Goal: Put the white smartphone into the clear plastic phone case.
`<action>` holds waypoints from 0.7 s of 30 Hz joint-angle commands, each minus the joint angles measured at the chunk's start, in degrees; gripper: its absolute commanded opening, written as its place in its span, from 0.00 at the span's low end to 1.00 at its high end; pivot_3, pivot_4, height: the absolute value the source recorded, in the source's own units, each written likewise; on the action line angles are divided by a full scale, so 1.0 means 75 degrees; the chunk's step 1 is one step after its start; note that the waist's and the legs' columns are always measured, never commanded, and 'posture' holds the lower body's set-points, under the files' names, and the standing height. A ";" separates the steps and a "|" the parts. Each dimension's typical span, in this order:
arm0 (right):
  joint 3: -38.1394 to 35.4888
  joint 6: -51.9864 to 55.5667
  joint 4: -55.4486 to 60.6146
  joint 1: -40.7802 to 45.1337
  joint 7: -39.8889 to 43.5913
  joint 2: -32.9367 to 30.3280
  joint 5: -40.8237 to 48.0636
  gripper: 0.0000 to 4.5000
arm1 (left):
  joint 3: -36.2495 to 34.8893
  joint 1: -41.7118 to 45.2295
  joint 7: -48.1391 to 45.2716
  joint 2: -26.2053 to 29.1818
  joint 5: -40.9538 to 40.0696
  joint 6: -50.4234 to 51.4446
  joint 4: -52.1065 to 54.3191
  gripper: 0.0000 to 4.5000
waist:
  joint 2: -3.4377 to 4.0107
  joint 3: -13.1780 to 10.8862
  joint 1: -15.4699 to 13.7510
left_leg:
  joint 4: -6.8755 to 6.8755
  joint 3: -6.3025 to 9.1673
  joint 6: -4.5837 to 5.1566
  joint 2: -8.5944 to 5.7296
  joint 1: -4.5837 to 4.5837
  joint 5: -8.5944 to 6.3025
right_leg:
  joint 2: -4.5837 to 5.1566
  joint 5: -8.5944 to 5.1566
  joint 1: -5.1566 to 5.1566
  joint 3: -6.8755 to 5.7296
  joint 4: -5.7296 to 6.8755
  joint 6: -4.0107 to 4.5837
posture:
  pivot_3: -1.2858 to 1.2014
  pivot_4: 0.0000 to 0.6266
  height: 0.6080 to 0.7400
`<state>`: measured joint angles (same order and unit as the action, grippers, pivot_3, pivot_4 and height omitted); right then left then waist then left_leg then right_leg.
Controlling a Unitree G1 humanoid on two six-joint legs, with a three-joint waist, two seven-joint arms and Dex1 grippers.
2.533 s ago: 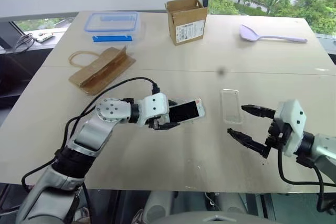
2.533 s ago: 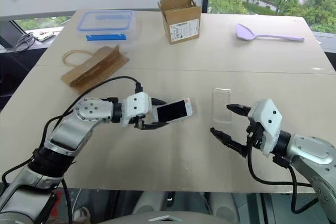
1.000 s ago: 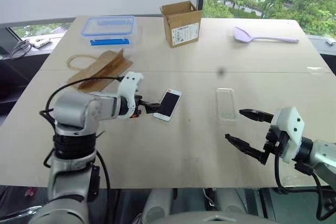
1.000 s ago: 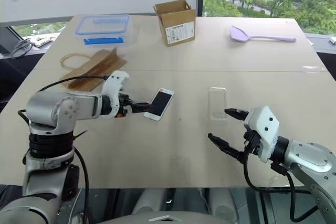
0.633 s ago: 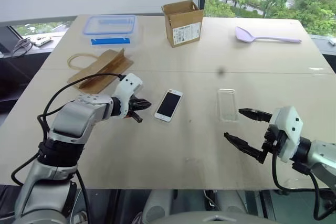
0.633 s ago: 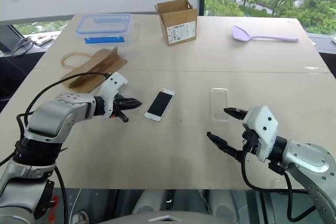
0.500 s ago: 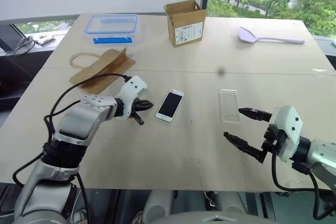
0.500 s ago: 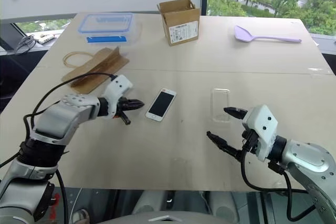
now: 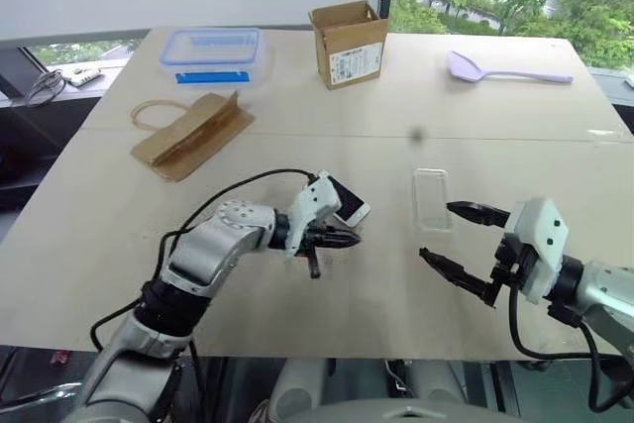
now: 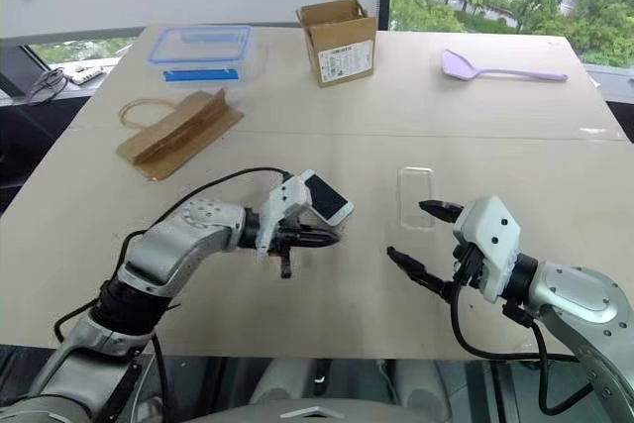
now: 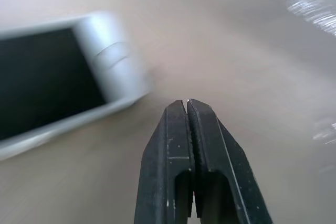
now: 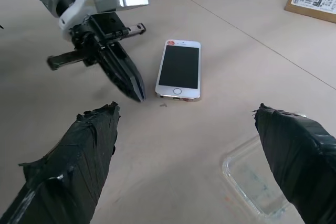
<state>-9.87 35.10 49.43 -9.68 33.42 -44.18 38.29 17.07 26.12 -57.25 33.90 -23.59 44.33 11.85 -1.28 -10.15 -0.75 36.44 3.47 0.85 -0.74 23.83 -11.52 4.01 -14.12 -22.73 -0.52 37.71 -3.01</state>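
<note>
Left gripper [image 12: 137, 91] closed, empty.

— What do the robot's arms look like?
— They are shiny silver-grey tubes with round joints. A thin black cable loops over the left arm.
— And at the ends?
— Each wrist has a white boxy block. The left tool [image 9: 342, 239] has two thin black pointed fingers [image 11: 178, 150] with small marks scratched on them. The right tool [image 9: 458, 243] has black fingers [image 12: 73, 166] too, wrapped in wrinkly black tape. A black cable hangs under the right wrist.
</note>
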 commanded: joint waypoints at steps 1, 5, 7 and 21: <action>-0.0234 -0.0005 0.0408 -0.0058 -0.0012 -0.0072 0.0085 1.00 | -0.0792 0.0522 0.0353 -0.0109 -0.0068 -0.0166 -0.0401 0.01 | 0.0000 0.0000 0.0002 | 0.0001 0.0001 0.0000 0.0000 -0.0001 0.0000 | -0.0002 0.0000 0.0000 -0.0001 0.0002 0.0000 | 0.52 0.24 1.00; -0.0262 0.0004 0.0483 -0.0145 -0.0063 -0.0038 0.0078 1.00 | -0.1420 0.1346 0.1326 -0.0384 0.0396 -0.0483 -0.1811 0.01 | -0.0001 0.0000 0.0009 | 0.0009 0.0002 0.0000 -0.0002 -0.0003 0.0000 | -0.0008 0.0004 0.0002 -0.0009 0.0006 -0.0008 | 0.52 0.24 1.00; -0.0167 0.0023 0.0516 -0.0124 -0.0129 0.0005 0.0036 1.00 | -0.1332 0.1929 0.1950 -0.0365 0.1177 -0.1102 -0.3098 0.01 | -0.0002 0.0000 -0.0001 | 0.0009 -0.0001 0.0000 -0.0009 -0.0003 0.0000 | -0.0004 0.0017 0.0003 -0.0004 0.0006 -0.0032 | 0.52 0.24 1.00; -0.0100 0.0110 0.0636 -0.0142 -0.0378 0.0061 0.0030 1.00 | -0.0443 0.1546 0.0159 0.0127 0.1798 -0.1332 -0.3014 0.01 | -0.0005 -0.0002 0.0014 | 0.0002 -0.0002 -0.0001 -0.0007 0.0005 0.0000 | 0.0002 0.0031 0.0000 0.0004 -0.0003 -0.0022 | 0.52 0.24 1.00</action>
<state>-9.83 36.10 51.77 -10.80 31.05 -44.00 38.34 13.16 38.91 -53.24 34.36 -8.28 32.69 -15.72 -1.31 -10.17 -0.64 36.46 3.47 0.85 -0.79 23.87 -11.52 4.03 -13.89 -22.73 -0.48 37.70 -3.15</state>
